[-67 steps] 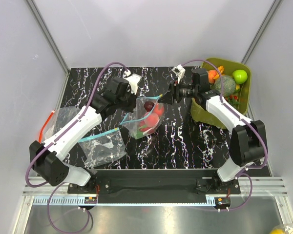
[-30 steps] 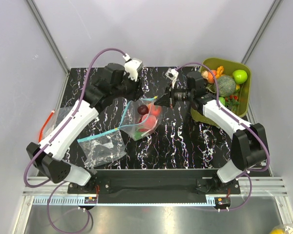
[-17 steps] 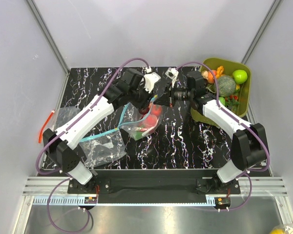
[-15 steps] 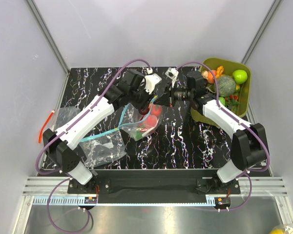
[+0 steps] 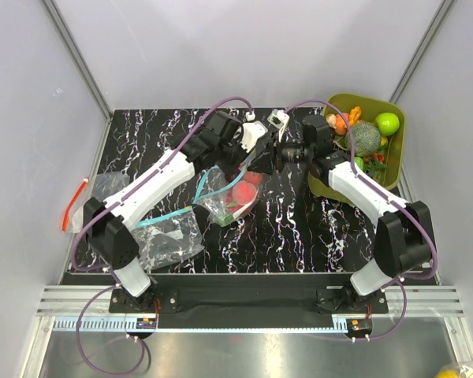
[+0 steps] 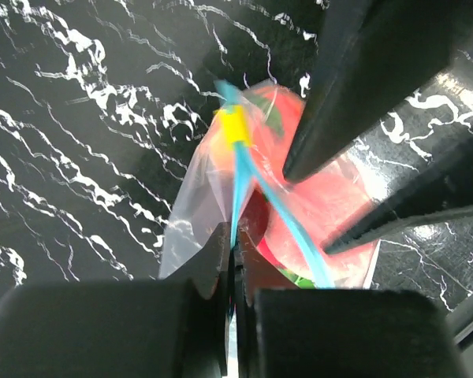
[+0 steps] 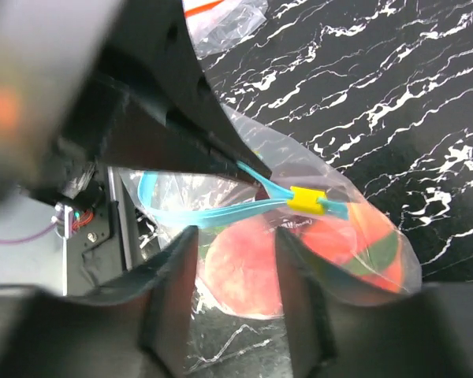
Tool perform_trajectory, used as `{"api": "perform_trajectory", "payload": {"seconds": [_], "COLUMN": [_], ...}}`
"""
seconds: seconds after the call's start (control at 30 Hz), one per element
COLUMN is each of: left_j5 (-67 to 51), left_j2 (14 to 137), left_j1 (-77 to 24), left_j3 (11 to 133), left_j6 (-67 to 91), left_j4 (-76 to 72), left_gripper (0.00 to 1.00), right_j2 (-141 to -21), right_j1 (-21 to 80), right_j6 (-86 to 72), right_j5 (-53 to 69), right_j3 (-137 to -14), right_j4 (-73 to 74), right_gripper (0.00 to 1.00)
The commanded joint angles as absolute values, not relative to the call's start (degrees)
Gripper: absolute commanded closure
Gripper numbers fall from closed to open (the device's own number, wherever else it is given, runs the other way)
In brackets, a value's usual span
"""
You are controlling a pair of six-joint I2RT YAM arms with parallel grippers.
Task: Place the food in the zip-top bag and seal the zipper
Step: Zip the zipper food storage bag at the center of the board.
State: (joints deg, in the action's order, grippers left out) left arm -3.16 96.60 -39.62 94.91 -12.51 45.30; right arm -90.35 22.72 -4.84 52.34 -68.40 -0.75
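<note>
Careful now: left hand (image 6: pixel 232 250) clamped on the zipper (image 6: pixel 238 179), right hand (image 7: pixel 236 235) apart, so a hard tug could slip it and spill the food (image 7: pixel 248 272).

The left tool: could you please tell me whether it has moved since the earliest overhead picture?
Yes. The left tool has swung right, toward the olive-green plastic tub, onto the clear bag's blue-green zipper strip.

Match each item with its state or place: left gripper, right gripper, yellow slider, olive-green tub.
Items:
1. left gripper
2. right gripper
3. yellow slider
4. olive-green tub

States or places:
A. riding on the zipper
B. jaws apart
C. in the far right corner
D. jaws shut on the zipper

Pairs: 1-D, 2-B, 3-A, 4-C
</note>
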Motion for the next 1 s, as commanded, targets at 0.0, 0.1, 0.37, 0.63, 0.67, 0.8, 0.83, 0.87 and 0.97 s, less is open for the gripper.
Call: {"api": "perform_trajectory", "payload": {"seconds": [0.0,0.1,0.37,0.63,0.67,0.8,0.83,0.87,0.97], "left_j5": [-6.93,-11.33,-18.62,-22.94,-22.77,-21.62,-21.97,-22.49,-24.6], "left_j2": [90.98,84.57,70.59,69.08,68.91,70.22,71.18,71.54,71.28], "left_j1": [-39.55,-39.46,-39.55,-39.55,-39.55,-39.55,-39.55,-39.55,-39.55], "left_j3": [94.76,89.05,77.44,78.84,78.84,80.24,80.85,81.64,80.95], "left_j6": [-15.03,-15.73,-17.4,-17.32,-16.97,-16.0,-15.91,-15.91,-15.21], "left_j4": [40.18,35.61,26.9,28.57,28.22,29.0,30.4,30.93,30.77], "left_gripper": [1.0,1.0,1.0,1.0,1.0,1.0,1.0,1.0,1.0], "right_j2": [-85.17,-81.49,-76.99,-72.61,-72.16,-69.7,-68.74,-68.47,-66.71], "right_j1": [22.24,20.83,19.16,19.6,19.69,22.75,25.03,26.27,30.14], "right_j6": [-1.59,1.48,2.29,7.2,7.64,9.75,11.84,12.21,11.87], "right_j5": [53.34,53.44,59.92,60.73,60.82,58.11,55.31,53.46,47.83], "right_j3": [-67.95,-64.61,-63.28,-61.88,-61.7,-61.52,-61.52,-61.44,-59.68], "right_j4": [-0.7,-0.26,2.37,6.85,7.03,10.01,12.28,12.74,10.91], "right_gripper": [0.48,0.37,0.31,0.31,0.31,0.3,0.3,0.3,0.3]}}
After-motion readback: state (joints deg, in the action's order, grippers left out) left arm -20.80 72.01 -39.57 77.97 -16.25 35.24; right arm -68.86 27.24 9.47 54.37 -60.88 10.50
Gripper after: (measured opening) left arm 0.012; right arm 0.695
